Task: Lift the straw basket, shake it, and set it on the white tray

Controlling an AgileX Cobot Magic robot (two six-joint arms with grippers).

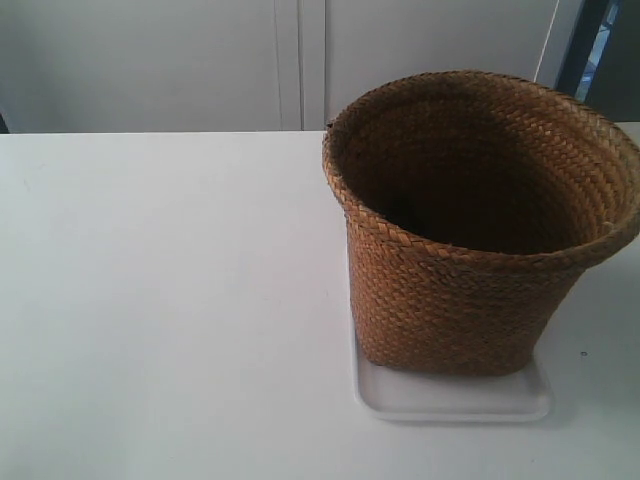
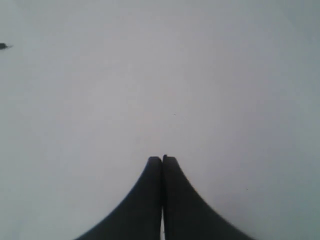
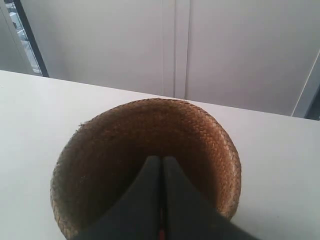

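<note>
The brown straw basket (image 1: 470,240) stands upright on the white tray (image 1: 455,398) at the right of the exterior view, its dark inside empty as far as I can see. No arm shows in that view. In the right wrist view my right gripper (image 3: 161,159) is shut with nothing between its fingers. It is held back from the basket's (image 3: 210,135) open mouth, apart from the weave. In the left wrist view my left gripper (image 2: 161,159) is shut over bare white table, holding nothing; basket and tray are out of that view.
The white table (image 1: 170,300) stretches wide to the left of the basket. Pale cabinet doors (image 1: 290,60) stand behind the table's far edge. A small dark mark (image 2: 4,46) lies on the table in the left wrist view.
</note>
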